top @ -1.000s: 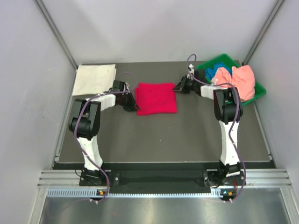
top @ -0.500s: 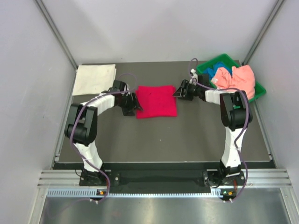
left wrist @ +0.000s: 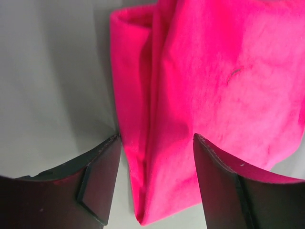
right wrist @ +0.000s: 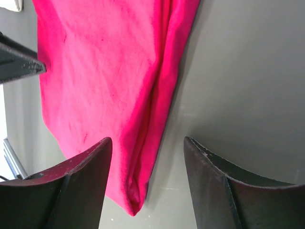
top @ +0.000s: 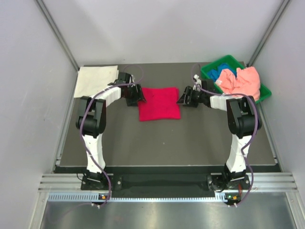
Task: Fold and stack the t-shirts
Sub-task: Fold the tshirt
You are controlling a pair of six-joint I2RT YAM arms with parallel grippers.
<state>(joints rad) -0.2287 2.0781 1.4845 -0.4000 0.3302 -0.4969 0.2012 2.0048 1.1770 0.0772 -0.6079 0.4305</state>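
jaws spread on both sides: my left gripper (left wrist: 156, 139) straddles the left folded edge of the crimson-red t-shirt (top: 159, 102), my right gripper (right wrist: 147, 140) its right edge, neither pinching cloth.

No text, label, brand, number or sign can be read anywhere.

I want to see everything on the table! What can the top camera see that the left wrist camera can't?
Only the top view shows the white folded shirt, the green bin holding a salmon-pink shirt and a blue shirt, and the right gripper, open beside the crimson-red shirt. Only the left wrist view shows that shirt's folded layers up close, lying between the open fingers of the left gripper. Both show the crimson-red shirt and the left gripper.
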